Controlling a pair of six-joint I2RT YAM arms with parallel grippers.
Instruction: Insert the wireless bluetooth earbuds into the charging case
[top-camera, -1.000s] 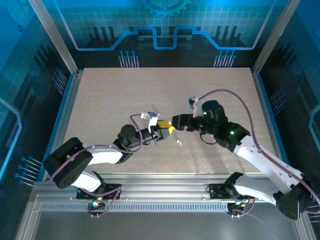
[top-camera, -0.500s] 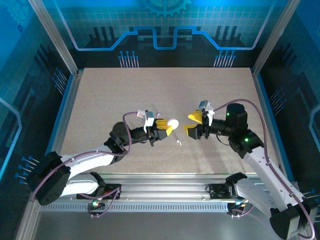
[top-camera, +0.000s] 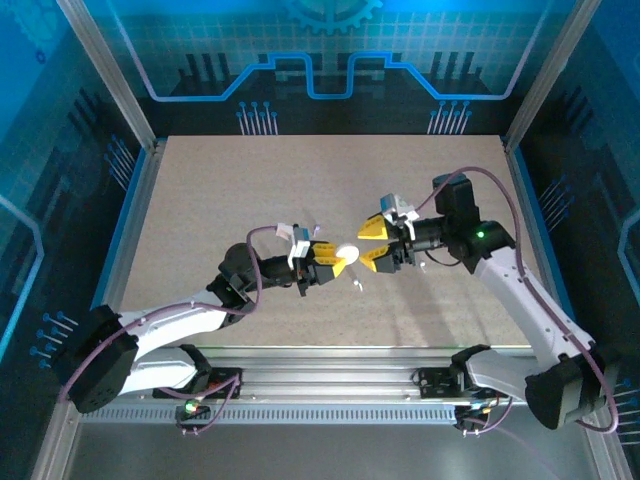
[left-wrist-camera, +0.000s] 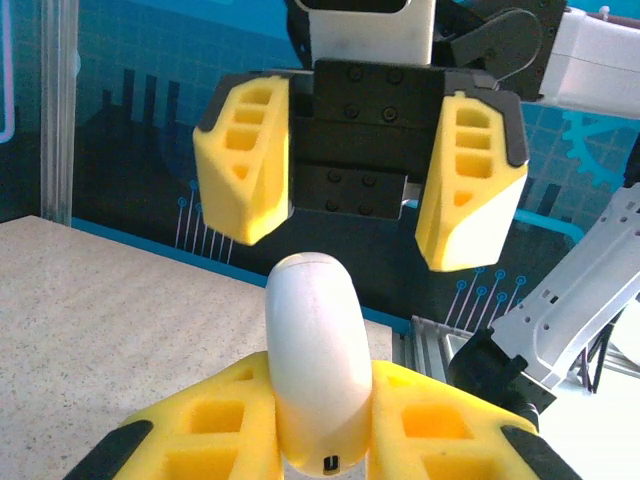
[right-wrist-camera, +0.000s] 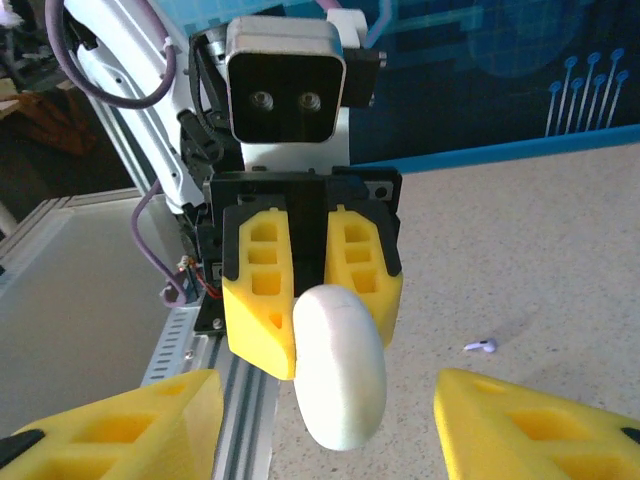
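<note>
– Out over the middle of the table (top-camera: 250, 190), what a face-off that was! The left gripper (top-camera: 340, 258) was clamped tight on the charging case (left-wrist-camera: 312, 350), holding it up off the surface and edge-on.

– And that case looked white in every view, a smooth rounded puck, pinched between the two yellow fingers with its domed rim poking out past the tips.

– What about the other side?

– The right gripper (top-camera: 378, 245) pointed straight at it, nose to nose with the left. Its jaws stood apart, one yellow finger on each side of the line to the case, neither touching it.

– Was the case inside that gap?

– Could not tell. From above, the rim sat just in front of the fingertips, very near. From the right wrist, the puck hung between its own two fingers with clear space either side.

– And the earbud (right-wrist-camera: 482, 347)?

– One tiny pale piece lay on the table, below and on the near side of the two grippers, apart from both. Nobody was touching it, and it was not in the case.
</note>
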